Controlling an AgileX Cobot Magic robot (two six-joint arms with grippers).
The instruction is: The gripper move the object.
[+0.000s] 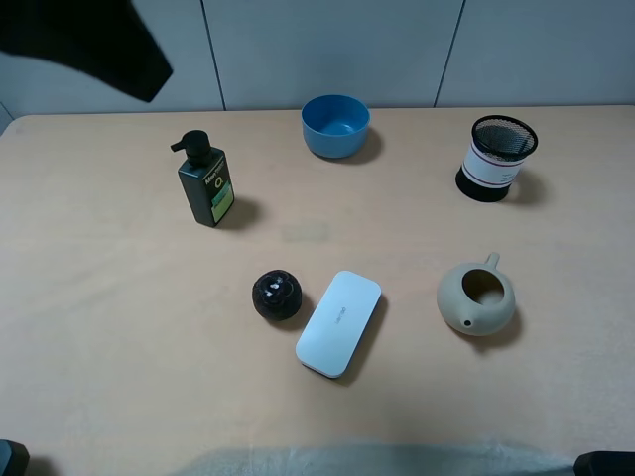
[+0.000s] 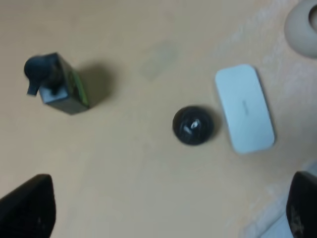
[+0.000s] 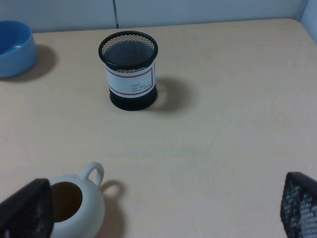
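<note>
White slab [image 1: 338, 323] lies flat on the worktop [image 1: 119, 327], near the front centre, long axis running diagonally. Black ball [image 1: 277, 296] sits just beside it on the left, not touching. Beige teapot [image 1: 477, 298] stands to its right, apart. Green pump bottle [image 1: 205, 181] is upright at rear left; blue bowl [image 1: 336, 125] at rear centre; mesh cup [image 1: 499, 157] at rear right.

Left pincer [image 2: 171, 208]: fingers [image 2: 29, 208] wide apart, holding nothing, high above the worktop, with slab [image 2: 244, 108], ball [image 2: 193, 125] and bottle [image 2: 57, 84] below it.

Right pincer [image 3: 163, 210]: fingers [image 3: 27, 210] also spread, empty, to the near right of teapot [image 3: 77, 206] with mesh cup [image 3: 130, 69] beyond
</note>
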